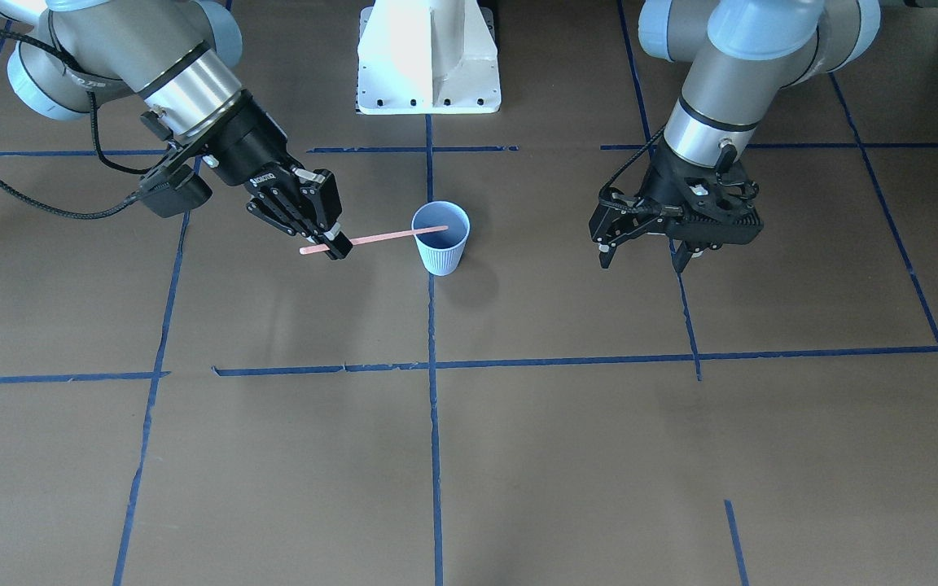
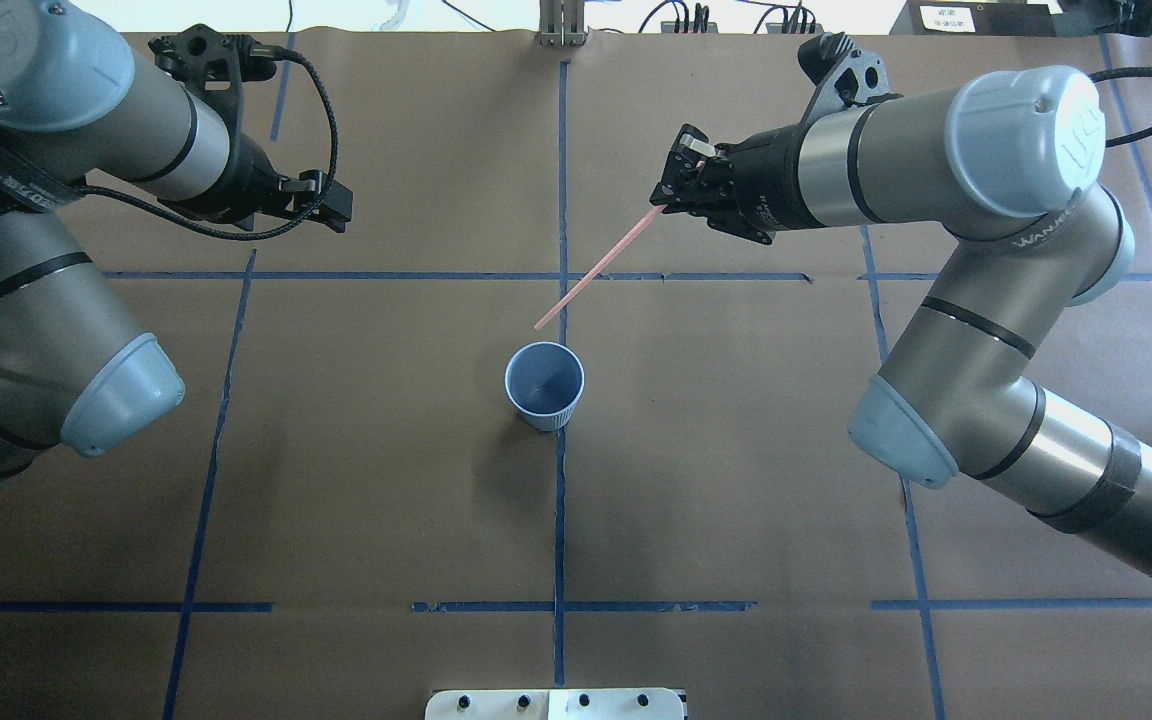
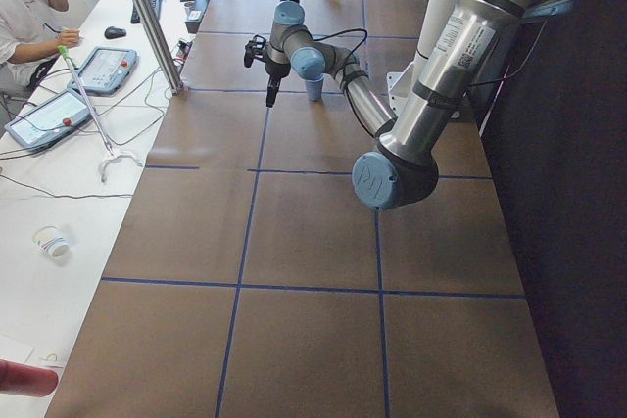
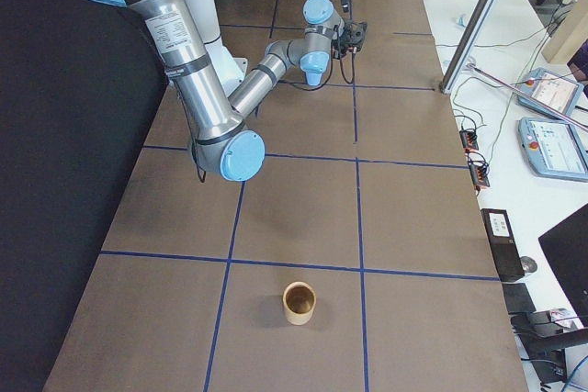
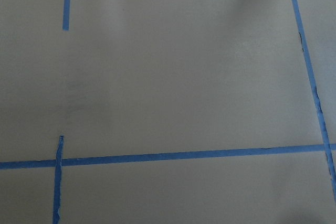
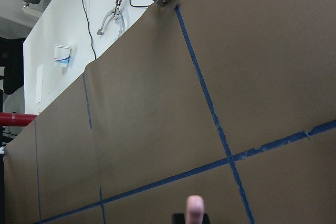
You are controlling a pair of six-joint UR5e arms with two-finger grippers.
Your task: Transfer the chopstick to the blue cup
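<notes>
The pale blue ribbed cup [image 1: 441, 244] stands upright near the table's middle, also seen from above [image 2: 544, 386]. My right gripper [image 1: 335, 242] is shut on the pinkish-orange chopstick [image 1: 387, 237] close to one end. The stick slants through the air toward the cup. In the front-facing view its free tip lies over the cup's mouth; in the overhead view the chopstick [image 2: 596, 268] ends just short of the rim. The right wrist view shows only the chopstick's blunt end [image 6: 195, 207]. My left gripper [image 1: 642, 259] hangs open and empty above the table, well to the cup's other side.
The white robot base [image 1: 428, 57] sits behind the cup. A brown cylindrical cup [image 4: 299, 303] stands alone at the table's right end. Blue tape lines [image 5: 157, 157] cross the brown table cover. A person [image 3: 20, 7] sits at the side desk beyond the table.
</notes>
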